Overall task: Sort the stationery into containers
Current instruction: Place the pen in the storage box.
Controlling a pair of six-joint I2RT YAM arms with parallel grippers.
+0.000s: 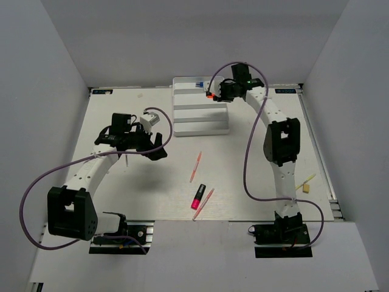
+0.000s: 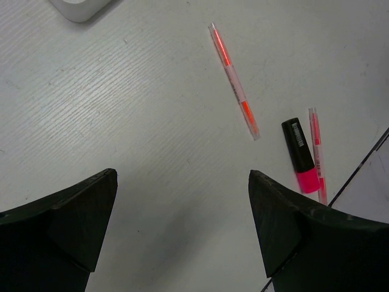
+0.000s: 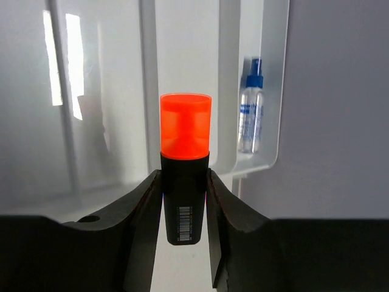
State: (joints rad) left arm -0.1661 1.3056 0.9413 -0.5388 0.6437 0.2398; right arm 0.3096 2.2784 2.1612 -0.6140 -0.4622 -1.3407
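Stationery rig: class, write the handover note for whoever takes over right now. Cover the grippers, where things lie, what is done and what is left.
Left gripper: open, empty, above the table.
Right gripper: shut on the orange-and-black marker, over the white tray.
Done: blue-capped bottle lies in the tray's far row.
Left: place this marker. Then sort the pink-and-black marker and two thin sticks mid-table, and the pale pen and eraser near the right arm.
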